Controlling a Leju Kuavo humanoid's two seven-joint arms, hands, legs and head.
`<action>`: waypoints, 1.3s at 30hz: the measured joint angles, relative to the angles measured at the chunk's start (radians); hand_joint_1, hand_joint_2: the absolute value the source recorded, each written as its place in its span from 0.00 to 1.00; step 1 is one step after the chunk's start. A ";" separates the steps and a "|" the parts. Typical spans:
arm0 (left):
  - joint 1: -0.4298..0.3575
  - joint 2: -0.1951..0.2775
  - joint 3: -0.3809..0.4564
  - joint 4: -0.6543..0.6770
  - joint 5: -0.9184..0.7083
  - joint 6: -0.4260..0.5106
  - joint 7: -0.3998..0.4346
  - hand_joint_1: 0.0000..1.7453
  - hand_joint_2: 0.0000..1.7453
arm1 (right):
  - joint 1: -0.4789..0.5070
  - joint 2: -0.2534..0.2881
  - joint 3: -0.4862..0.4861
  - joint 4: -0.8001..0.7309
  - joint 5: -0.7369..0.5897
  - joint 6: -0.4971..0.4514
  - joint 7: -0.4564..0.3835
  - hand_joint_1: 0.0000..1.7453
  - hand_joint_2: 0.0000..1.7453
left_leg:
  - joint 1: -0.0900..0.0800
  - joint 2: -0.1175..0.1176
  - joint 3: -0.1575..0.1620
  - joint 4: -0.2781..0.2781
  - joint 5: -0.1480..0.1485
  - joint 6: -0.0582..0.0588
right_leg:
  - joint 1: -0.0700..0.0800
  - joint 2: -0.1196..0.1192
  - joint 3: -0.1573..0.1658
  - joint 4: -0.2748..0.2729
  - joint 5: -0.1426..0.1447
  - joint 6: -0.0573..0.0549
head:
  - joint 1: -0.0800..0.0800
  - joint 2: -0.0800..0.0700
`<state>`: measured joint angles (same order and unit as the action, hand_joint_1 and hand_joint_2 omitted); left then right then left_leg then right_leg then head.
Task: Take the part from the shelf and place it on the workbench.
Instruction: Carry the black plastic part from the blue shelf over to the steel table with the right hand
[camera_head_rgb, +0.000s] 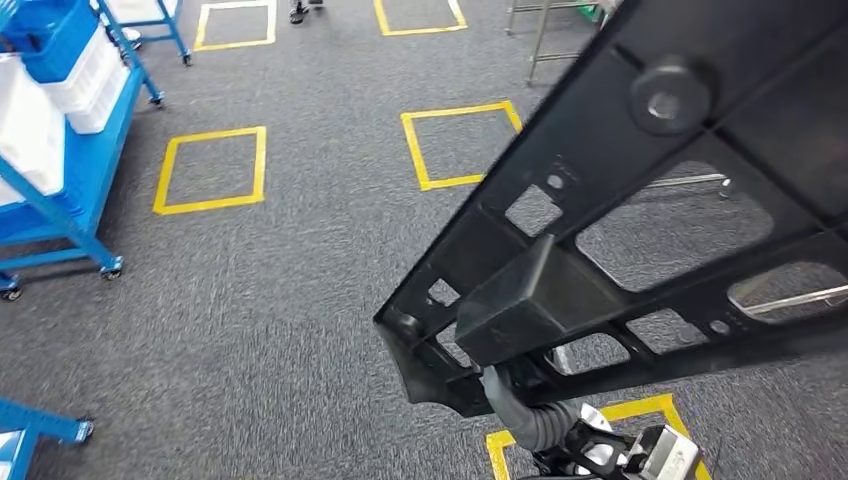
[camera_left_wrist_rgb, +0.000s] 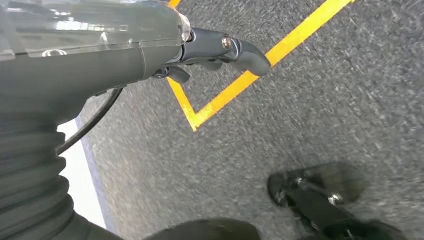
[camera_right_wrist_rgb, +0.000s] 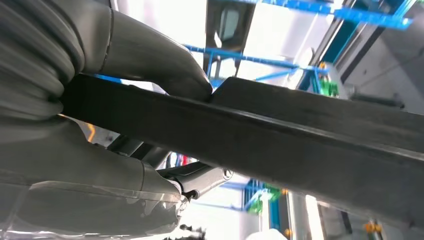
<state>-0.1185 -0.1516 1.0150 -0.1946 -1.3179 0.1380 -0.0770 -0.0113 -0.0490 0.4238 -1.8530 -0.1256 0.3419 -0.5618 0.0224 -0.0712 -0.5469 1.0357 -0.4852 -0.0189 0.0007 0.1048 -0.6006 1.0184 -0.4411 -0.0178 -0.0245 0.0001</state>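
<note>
Part (camera_head_rgb: 640, 230) — black, over grey carpet (camera_head_rgb: 280, 300)

Counts on the floor

One black part (camera_head_rgb: 640, 230) and two hands: the left (camera_left_wrist_rgb: 220, 50) and the right (camera_right_wrist_rgb: 150, 180). Three blue carts, two at upper left (camera_head_rgb: 70, 190) and one at lower left (camera_head_rgb: 40, 425). Yellow tape squares (camera_head_rgb: 212, 168) number perhaps five, some cut off by the frame's edge.

grey carpet floor (camera_head_rgb: 280, 300), yellow taped squares (camera_head_rgb: 211, 169), blue wheeled shelving cart (camera_head_rgb: 70, 150)
</note>
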 joint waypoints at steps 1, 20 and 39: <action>0.006 0.001 0.000 0.000 0.000 0.000 0.000 0.00 1.00 | 0.005 -0.003 -0.005 -0.004 0.005 -0.003 -0.003 1.00 1.00 | 0.001 -0.015 0.004 -0.014 -0.003 0.003 | -0.001 0.012 -0.008 0.002 0.002 0.006 | 0.000 0.000; 0.005 0.001 0.000 0.000 -0.004 -0.007 -0.004 0.00 1.00 | 0.091 -0.019 -0.073 -0.065 0.058 0.000 -0.037 1.00 1.00 | -0.009 0.150 0.054 -0.023 -0.049 -0.003 | -0.002 -0.128 -0.009 -0.004 0.001 0.006 | 0.000 0.000; 0.011 -0.008 -0.001 0.000 -0.016 -0.009 0.007 0.00 1.00 | 0.131 -0.023 -0.117 -0.125 0.107 -0.004 -0.048 1.00 1.00 | -0.007 0.079 0.008 -0.046 0.014 0.042 | -0.008 -0.086 -0.110 0.220 -0.120 0.045 | 0.000 0.000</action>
<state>-0.1073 -0.1596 1.0139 -0.1946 -1.3341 0.1286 -0.0699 0.1193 -0.0722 0.3071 -1.9778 -0.0183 0.3381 -0.6097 0.0156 0.0081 -0.5389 0.9897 -0.4710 0.0235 -0.0075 0.0186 -0.7104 1.2385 -0.5615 0.0267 -0.0244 0.0000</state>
